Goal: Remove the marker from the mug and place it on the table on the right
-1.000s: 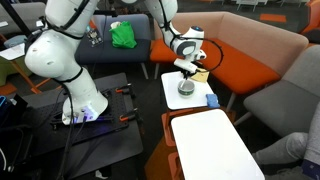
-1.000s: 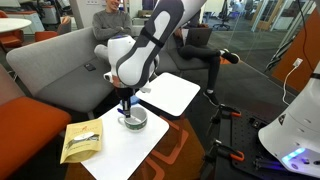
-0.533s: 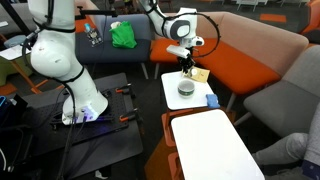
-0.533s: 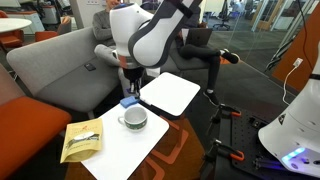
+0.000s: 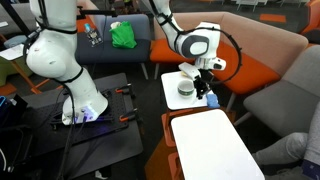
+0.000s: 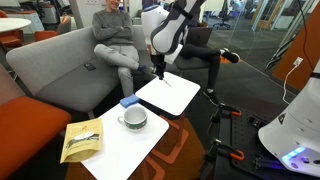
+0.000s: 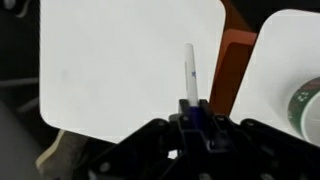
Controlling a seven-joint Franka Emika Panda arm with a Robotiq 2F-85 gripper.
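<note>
My gripper (image 7: 196, 112) is shut on the marker (image 7: 190, 72), a thin white stick with a blue end that sits in the jaws. In an exterior view the gripper (image 6: 159, 66) hangs above the far edge of a second white table (image 6: 178, 98), off to the side of the mug (image 6: 133, 118). In an exterior view the gripper (image 5: 206, 76) is beside and above the mug (image 5: 185, 89), which stands on its white table (image 5: 172, 100). The mug's rim (image 7: 311, 108) shows at the right edge of the wrist view.
A yellow bag (image 6: 82, 140) and a small blue object (image 6: 128, 101) lie on the mug's table. The second white table (image 5: 215, 145) adjoins it. A person (image 6: 115, 35) sits on the grey sofa behind. An orange sofa (image 5: 250, 55) stands close by.
The gripper was down at the mug a second ago. It has risen with the marker in it and moved sideways from the mug toward the second white table.
</note>
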